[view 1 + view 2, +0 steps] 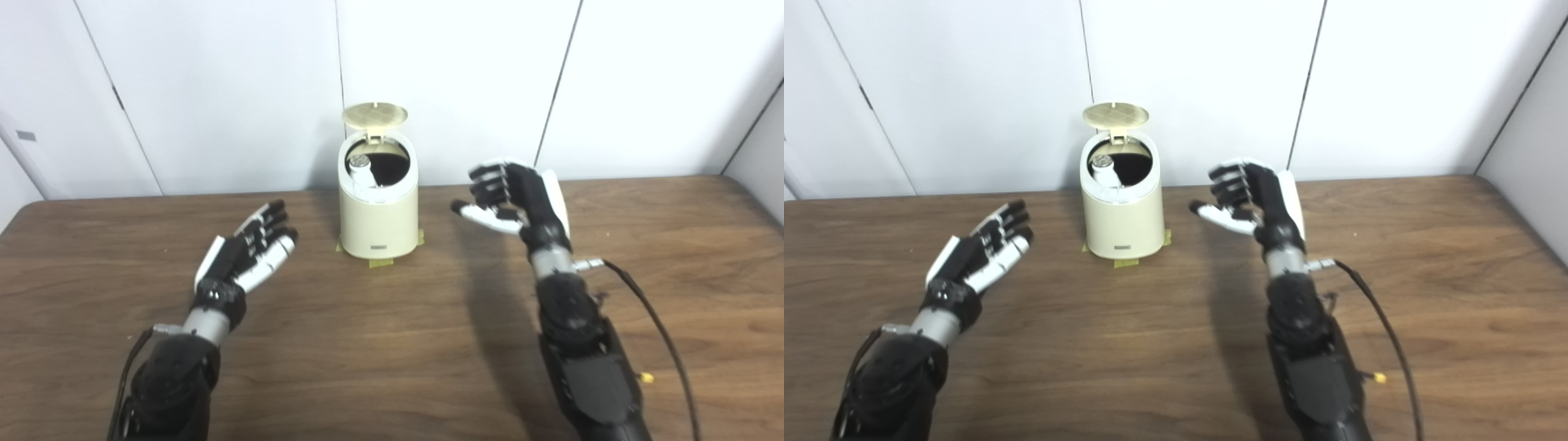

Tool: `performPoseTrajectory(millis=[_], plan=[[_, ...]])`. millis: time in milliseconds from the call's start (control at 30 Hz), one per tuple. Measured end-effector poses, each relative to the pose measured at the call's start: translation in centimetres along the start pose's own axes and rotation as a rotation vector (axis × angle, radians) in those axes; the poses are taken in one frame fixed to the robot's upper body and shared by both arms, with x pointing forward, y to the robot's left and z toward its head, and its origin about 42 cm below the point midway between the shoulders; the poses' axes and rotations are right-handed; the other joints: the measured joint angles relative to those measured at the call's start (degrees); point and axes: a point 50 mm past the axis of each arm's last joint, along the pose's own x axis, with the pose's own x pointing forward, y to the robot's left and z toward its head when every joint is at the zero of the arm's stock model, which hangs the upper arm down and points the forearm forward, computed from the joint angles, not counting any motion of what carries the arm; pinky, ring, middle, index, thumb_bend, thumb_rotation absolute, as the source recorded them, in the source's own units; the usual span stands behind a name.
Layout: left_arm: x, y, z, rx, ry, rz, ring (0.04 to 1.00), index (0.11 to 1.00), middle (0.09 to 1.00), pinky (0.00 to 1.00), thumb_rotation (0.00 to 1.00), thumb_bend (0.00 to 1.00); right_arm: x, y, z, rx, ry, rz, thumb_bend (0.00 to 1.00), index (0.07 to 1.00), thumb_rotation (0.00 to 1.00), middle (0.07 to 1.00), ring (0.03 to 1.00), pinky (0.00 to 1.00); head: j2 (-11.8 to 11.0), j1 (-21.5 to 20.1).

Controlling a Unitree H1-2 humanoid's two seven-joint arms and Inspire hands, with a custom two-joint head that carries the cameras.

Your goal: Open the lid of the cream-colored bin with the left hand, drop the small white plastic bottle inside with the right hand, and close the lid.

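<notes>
Both forearms come up from the bottom edge, black and bulky, with a cable trailing off the right one. Left hand (248, 254) sits low over the table (392, 343), palm turned up-ish and inward, fingers stretched out straight and spread a bit, holding nothing. It's near the bin but clearly apart from it, off to the bin's left side.

Right hand (514, 199) is raised higher, on the other side of the bin, also not touching it. Its fingers are curled partway but there's nothing between them and the thumb sticks out toward the bin, so it's loose and empty.

Between the two hands, back near the wall, stands the cream-colored bin (378, 223), upright on the wooden table with bits of yellowish tape (381, 263) poking out under its base. Its lid (374, 114) is flipped up on the rear hinge, standing more or less vertical. Looking down into the dark opening you can see the small white plastic bottle (362, 173) already inside, leaning against the left inner wall with its cap end pointing up. White wall panels (214, 92) fill the background.
</notes>
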Motion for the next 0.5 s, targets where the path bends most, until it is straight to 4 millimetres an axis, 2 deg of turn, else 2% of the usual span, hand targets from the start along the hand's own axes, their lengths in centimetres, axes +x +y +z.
performPoseTrajectory(millis=[33, 67, 167, 233, 333, 433, 500], plan=[[0.3, 0.1, 0.3, -0.021, -0.009, 0.005, 0.937, 0.954, 0.943, 0.94, 0.69, 0.38, -0.7, -0.4, -0.2, 0.037, 0.024, 0.007, 0.50, 0.499, 0.16, 0.708, 0.664, 0.56, 0.0, -0.1], [0.7, 0.1, 0.6, -0.038, -0.016, 0.004, 0.935, 0.954, 0.942, 0.93, 0.73, 0.40, -1.3, -0.7, -0.6, 0.067, 0.045, 0.017, 0.52, 0.652, 0.32, 0.750, 0.708, 0.60, -0.1, 0.0], [1.9, 0.1, 1.3, -0.071, -0.032, -0.001, 0.928, 0.956, 0.941, 0.91, 0.78, 0.44, -3.0, -0.9, -1.6, 0.136, 0.100, 0.044, 0.50, 0.792, 0.53, 0.828, 0.791, 0.67, -0.2, 0.5], [2.8, -0.1, 1.9, -0.071, -0.037, -0.008, 0.929, 0.958, 0.938, 0.92, 0.77, 0.46, -4.4, -1.1, -2.2, 0.164, 0.126, 0.065, 0.48, 0.836, 0.64, 0.877, 0.838, 0.73, -0.2, 0.6], [4.2, -0.2, 2.8, -0.069, -0.046, -0.012, 0.939, 0.959, 0.941, 0.94, 0.76, 0.47, -6.4, -1.2, -2.9, 0.249, 0.152, 0.093, 0.51, 0.863, 0.66, 0.919, 0.883, 0.81, -0.3, 0.7], [5.4, -0.3, 3.7, -0.067, -0.058, -0.019, 0.933, 0.946, 0.933, 0.94, 0.74, 0.45, -8.2, -0.9, -3.7, 0.297, 0.181, 0.092, 0.59, 0.873, 0.72, 0.924, 0.893, 0.86, -0.4, 0.4], [6.4, -0.5, 4.3, -0.065, -0.061, -0.024, 0.930, 0.941, 0.932, 0.94, 0.74, 0.45, -9.3, -0.9, -4.2, 0.313, 0.180, 0.087, 0.59, 0.878, 0.75, 0.925, 0.897, 0.87, -0.5, 0.4]])
